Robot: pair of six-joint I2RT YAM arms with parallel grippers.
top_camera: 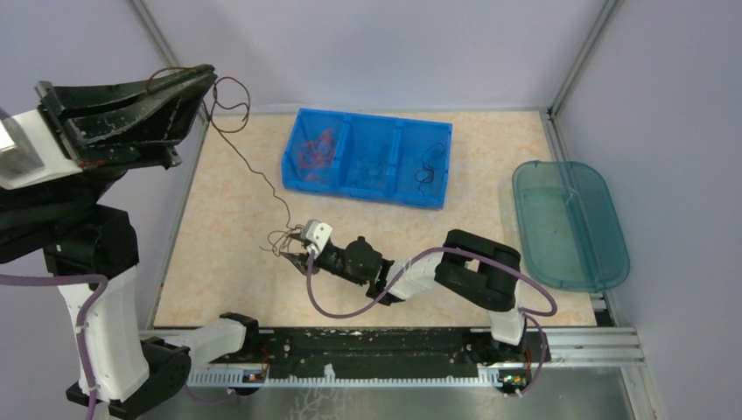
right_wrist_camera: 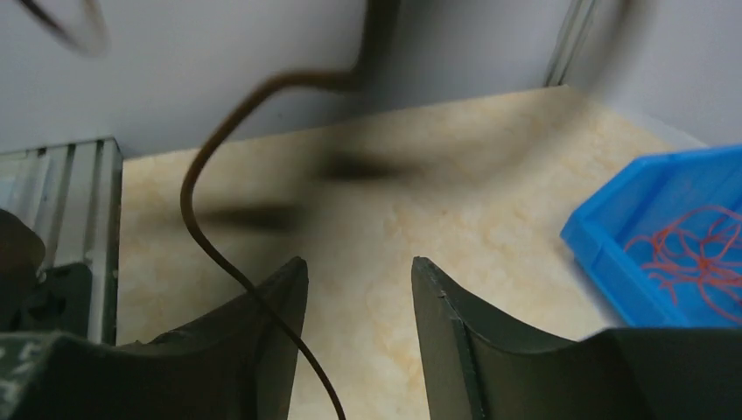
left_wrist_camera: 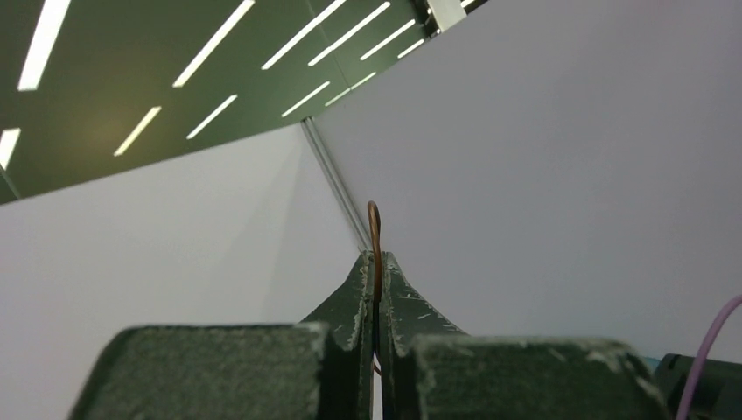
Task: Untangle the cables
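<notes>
left gripper (top_camera: pixel 206 83): upper left of the top view, raised closest to the lens; fingers (left_wrist_camera: pixel 359 293) pressed together, pinching the brown cable (left_wrist_camera: pixel 374 226), a short loop of which stands above the tips.
brown cable (top_camera: pixel 262 178): hangs from that pinch, loops once, then slants down and right to a small tangle in the air (top_camera: pixel 219 262) at centre frame.
right gripper (top_camera: pixel 287 248): centre, well above the table at the tangle; fingers (right_wrist_camera: pixel 446 324) spread, the cable crossing the left-hand one, not clamped.
blue bin (top_camera: pixel 367 191): upper centre, three compartments; red cables (top_camera: pixel 315 150) in the left one, a black cable (top_camera: pixel 427 168) in the right one.
teal tray (top_camera: pixel 612 262): right edge.
</notes>
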